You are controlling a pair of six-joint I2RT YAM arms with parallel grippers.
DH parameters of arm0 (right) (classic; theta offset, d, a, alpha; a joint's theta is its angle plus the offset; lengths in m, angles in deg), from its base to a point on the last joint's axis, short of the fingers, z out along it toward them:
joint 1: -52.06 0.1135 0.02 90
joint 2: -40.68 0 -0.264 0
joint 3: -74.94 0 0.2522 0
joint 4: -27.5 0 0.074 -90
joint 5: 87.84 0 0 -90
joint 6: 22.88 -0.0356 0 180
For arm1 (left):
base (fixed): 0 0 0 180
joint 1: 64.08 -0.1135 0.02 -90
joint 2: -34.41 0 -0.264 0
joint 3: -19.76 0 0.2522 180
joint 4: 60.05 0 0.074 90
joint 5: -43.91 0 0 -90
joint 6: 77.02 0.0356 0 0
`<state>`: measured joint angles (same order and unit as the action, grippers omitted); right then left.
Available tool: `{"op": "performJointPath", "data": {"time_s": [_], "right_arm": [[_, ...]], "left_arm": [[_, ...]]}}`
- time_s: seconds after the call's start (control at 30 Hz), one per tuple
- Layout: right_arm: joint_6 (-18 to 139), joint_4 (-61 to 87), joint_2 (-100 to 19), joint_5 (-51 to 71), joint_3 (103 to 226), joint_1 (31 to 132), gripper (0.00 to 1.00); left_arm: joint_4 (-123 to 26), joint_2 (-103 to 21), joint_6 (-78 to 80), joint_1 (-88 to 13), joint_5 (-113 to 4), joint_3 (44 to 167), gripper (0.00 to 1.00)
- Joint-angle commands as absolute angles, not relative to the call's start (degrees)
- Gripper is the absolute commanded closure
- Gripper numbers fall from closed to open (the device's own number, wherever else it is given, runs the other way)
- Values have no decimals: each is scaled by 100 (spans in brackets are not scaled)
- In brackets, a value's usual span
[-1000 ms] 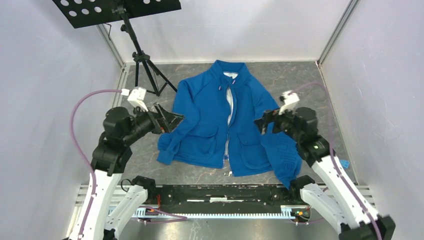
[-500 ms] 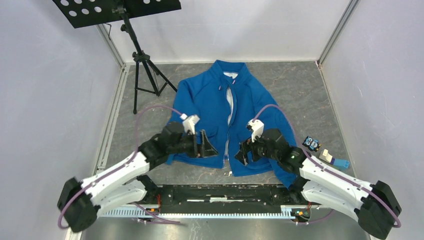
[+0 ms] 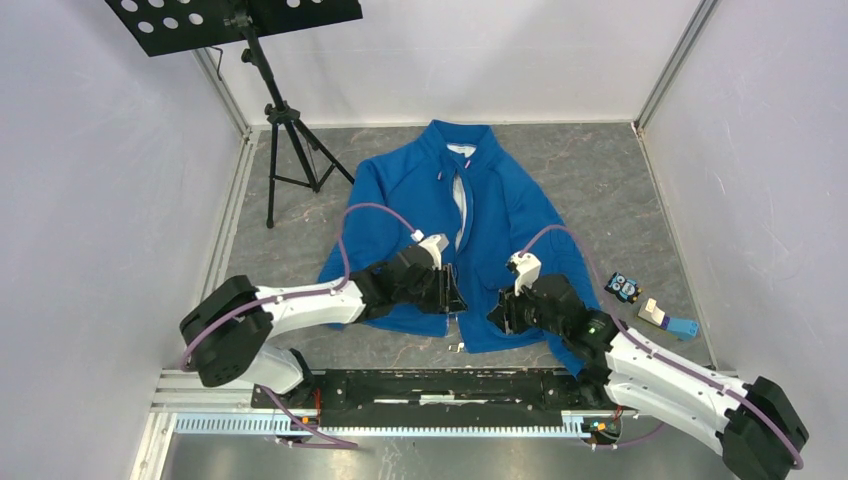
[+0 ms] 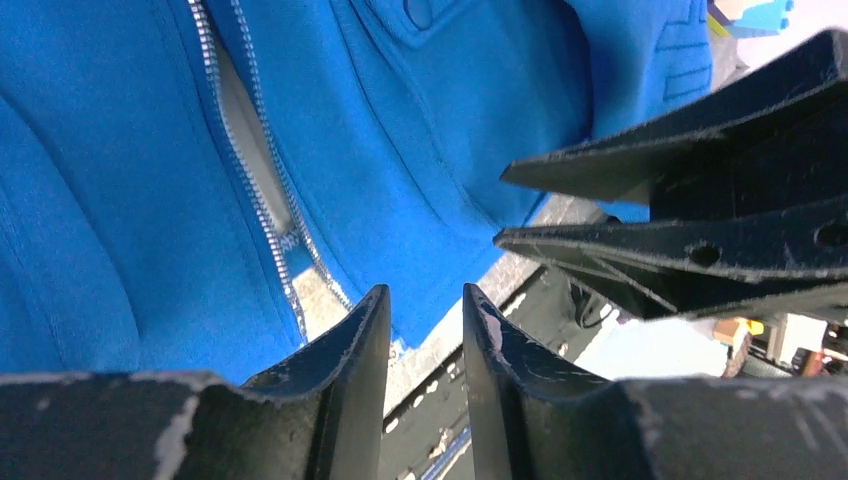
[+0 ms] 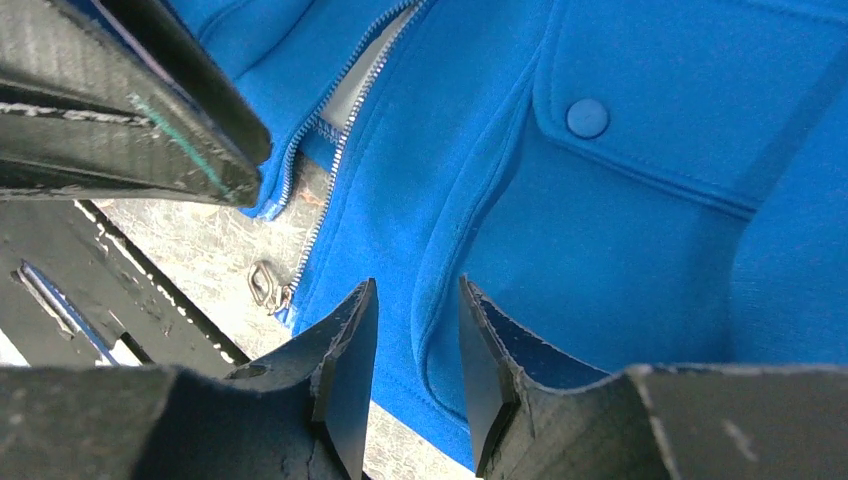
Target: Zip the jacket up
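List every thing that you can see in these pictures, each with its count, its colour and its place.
jacket: one, bright blue, flat in the middle of the table, collar at the far side, front unzipped.
zipper pull: one, metal, at the bottom of the zipper, by the near hem.
stand: one, black, a tripod with a perforated plate, in the far left corner.
small objects: two, one blue and black, one white and blue, on the table to the right of the jacket.
table: one, grey marbled, under everything.
left gripper: one, black, closing, above the near hem, left of the zipper.
right gripper: one, black, closing, above the near hem, right of the zipper.
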<state>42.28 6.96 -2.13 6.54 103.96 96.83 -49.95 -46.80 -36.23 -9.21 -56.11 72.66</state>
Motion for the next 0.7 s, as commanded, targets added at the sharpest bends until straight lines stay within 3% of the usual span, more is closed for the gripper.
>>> {"op": "performJointPath", "data": {"time_s": [0.0,0.33,0.67], "right_arm": [[4157,1216,-381,924,10324,9697,60],[4180,1517,-536,980,10216,9697,61],[4240,1522,-560,979,10174,9693,63]], "left_arm": [[-5360,-4937,-3694,-847,-4996,7585,62],[-4875,-5474,-3491,-834,-4377,7934,55],[-4957,-5817,-3733,-835,-4164,7935,61]]}}
